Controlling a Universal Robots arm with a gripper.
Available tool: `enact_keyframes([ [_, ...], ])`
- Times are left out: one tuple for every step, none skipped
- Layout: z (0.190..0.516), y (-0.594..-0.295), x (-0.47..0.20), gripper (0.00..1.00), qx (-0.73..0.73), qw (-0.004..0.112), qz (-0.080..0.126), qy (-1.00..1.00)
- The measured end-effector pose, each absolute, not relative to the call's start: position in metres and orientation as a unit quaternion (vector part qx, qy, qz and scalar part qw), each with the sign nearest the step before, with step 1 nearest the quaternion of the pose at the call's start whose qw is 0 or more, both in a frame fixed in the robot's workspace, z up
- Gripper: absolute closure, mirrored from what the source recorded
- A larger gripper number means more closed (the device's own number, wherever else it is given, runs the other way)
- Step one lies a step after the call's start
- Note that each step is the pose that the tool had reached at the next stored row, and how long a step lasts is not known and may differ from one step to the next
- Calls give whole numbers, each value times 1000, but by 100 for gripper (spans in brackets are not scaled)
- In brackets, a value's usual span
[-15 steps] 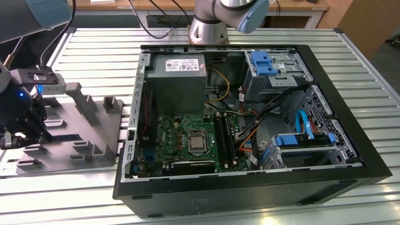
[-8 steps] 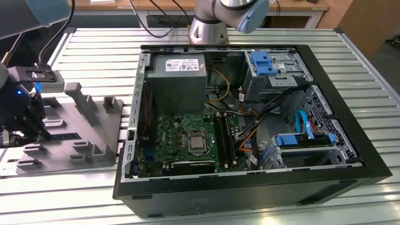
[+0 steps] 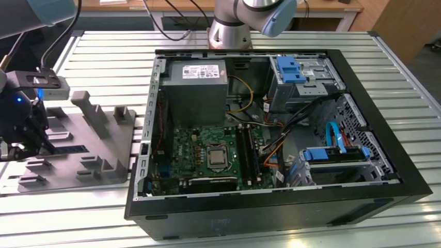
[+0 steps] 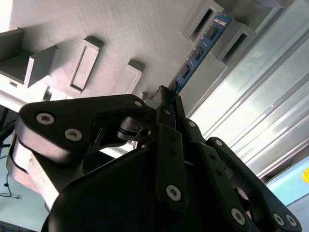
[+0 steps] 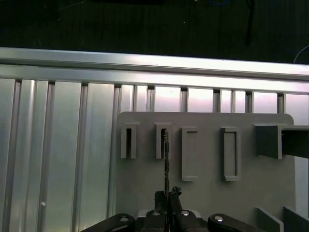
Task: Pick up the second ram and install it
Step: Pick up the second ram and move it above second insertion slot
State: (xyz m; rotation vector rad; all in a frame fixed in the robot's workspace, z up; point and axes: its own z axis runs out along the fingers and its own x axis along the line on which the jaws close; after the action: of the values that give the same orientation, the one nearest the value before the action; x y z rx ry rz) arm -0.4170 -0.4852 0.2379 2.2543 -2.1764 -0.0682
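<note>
The second ram [image 4: 199,50] is held long edge down above the slots of the grey fixture tray [image 4: 125,34], with its row of small black chips facing out. In the first wrist view the second ram [image 5: 165,159] appears edge-on as a thin dark line running from over a tray slot to the fingers. My gripper [image 4: 166,96] is shut on the middle of the stick, one finger on each face. In the exterior view my gripper [image 3: 17,147] hangs over the tray [image 3: 103,155] at the exterior view's left, with the ram [image 3: 69,149] beside it.
An open computer case [image 3: 386,175] lies at the exterior view's right, with the motherboard [image 3: 200,150] and long black memory slots [image 3: 249,152] inside. Cables, a power supply [image 3: 198,88] and blue drive brackets [image 3: 289,70] crowd the case. A ribbed metal table [image 3: 103,46] carries everything.
</note>
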Motion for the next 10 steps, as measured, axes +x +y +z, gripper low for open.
enact_keyframes([
  [239, -485, -417, 86, 719, 4, -22, -694],
  [239, -485, -417, 86, 719, 4, -22, -694],
  [240, -485, -417, 86, 719, 4, -22, -694],
  [240, -485, -417, 86, 719, 4, -22, -694],
  [241, -485, -417, 86, 719, 4, -22, -694],
  [242, -485, -417, 86, 719, 4, -22, -694],
  [242, -485, -417, 86, 719, 4, -22, -694],
  [243, -485, -417, 86, 719, 4, -22, -694],
  [243, -485, -417, 86, 719, 4, -22, -694],
  [244, -485, -417, 86, 719, 4, -22, -694],
])
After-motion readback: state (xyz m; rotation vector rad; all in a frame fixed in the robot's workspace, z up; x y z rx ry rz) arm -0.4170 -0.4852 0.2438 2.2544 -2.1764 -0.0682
